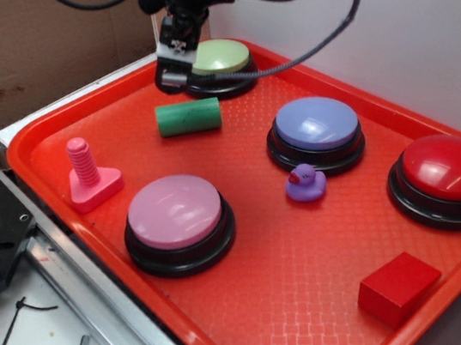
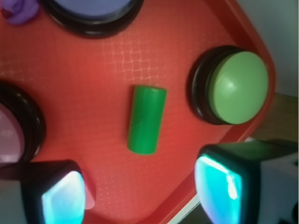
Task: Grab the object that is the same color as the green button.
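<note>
The small matte green cylinder (image 1: pixel 188 117) lies on its side on the red plastic tray (image 1: pixel 301 279), between the pale yellow-green domed button on a black base (image 1: pixel 222 60) and the pink domed button (image 1: pixel 177 217), apart from both. The black gripper (image 1: pixel 171 82) hangs just above the cylinder's far side, beside the green button. In the wrist view its fingers (image 2: pixel 63 196) are spread wide, holding nothing, with the cylinder (image 2: pixel 146 119) ahead of them.

The claw (image 1: pixel 172 77) points straight down, its fingers (image 2: pixel 63 198) spread apart, holding nothing.
</note>
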Controlling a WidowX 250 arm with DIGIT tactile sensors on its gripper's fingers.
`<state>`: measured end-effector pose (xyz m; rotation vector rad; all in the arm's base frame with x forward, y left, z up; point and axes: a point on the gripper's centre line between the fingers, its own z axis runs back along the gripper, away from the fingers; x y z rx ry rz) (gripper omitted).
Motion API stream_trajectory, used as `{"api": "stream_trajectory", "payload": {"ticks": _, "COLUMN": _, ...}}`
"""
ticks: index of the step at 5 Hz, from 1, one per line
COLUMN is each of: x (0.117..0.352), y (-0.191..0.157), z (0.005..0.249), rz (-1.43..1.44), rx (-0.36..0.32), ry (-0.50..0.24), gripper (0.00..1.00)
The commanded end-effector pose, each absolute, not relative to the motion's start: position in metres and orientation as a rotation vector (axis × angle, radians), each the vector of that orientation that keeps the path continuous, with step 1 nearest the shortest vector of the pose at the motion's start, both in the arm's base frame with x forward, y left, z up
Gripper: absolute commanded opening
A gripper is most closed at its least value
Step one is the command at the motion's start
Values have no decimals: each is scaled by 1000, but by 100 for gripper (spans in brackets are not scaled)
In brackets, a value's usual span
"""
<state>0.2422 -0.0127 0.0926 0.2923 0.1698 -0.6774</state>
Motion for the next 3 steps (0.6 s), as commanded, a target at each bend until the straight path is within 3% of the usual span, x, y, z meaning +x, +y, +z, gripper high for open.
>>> {"api": "stream_trajectory", "payload": {"ticks": 1, "x": 255, "y": 14, "z": 66, "rz": -562, "rx": 225, "ry": 153, "gripper": 100}}
{"api": "stream_trajectory", "payload": {"ticks": 2, "x": 263, "y": 27, "z": 59, "rz": -524, "rx": 152, "ry": 139, "gripper": 100}}
{"api": "stream_trajectory", "payload": {"ticks": 3, "x": 261, "y": 24, "z": 40, "rz": -548, "rx": 123, "ry": 174, "gripper": 100}}
